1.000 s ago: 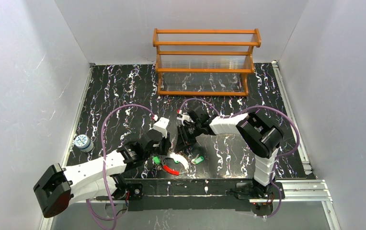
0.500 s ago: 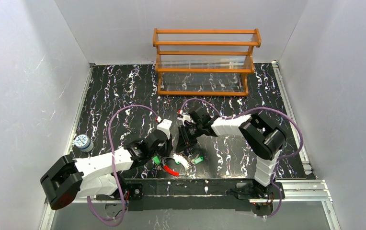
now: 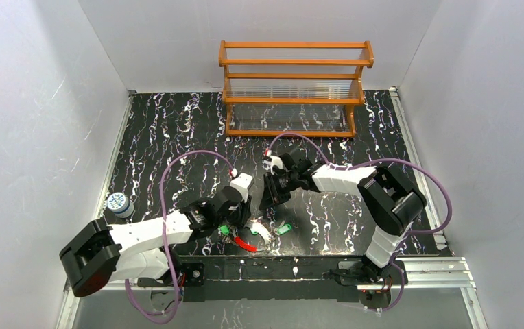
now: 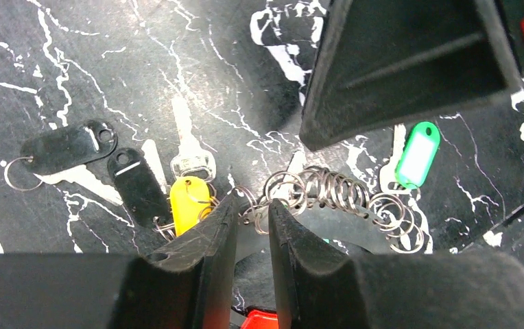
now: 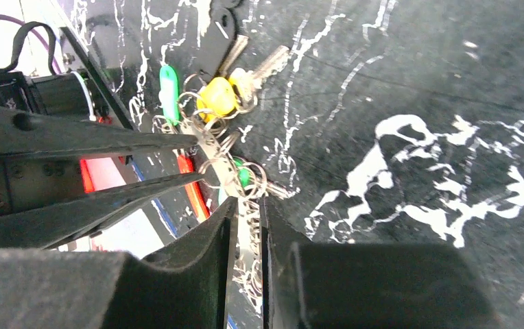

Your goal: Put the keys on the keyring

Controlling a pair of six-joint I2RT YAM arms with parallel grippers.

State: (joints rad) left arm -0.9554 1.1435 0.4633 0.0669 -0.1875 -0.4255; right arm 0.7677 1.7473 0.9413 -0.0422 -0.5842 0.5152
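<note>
The keyring (image 3: 254,238), a red-and-white band carrying several metal rings, lies near the table's front edge. My left gripper (image 3: 235,221) is slightly open just above one end of its band (image 4: 339,229), with rings at the fingertips. My right gripper (image 3: 267,203) is slightly open above the band (image 5: 211,147) on the other side. A yellow key (image 4: 189,199) lies just left of the left fingers and also shows in the right wrist view (image 5: 217,96). One green key (image 4: 417,154) lies to the right by the rings. Another green key (image 3: 224,229) sits under the left gripper.
Two black-tagged keys (image 4: 67,145) (image 4: 139,185) lie left of the yellow key. A wooden rack (image 3: 295,89) stands at the back of the table. A small round blue-and-white container (image 3: 117,203) sits at the left edge. The table's front rail is close in front of the keyring.
My left gripper has moved slightly down over the keyring. The right arm's elbow has swung right and its gripper has shifted slightly right above the rings.
</note>
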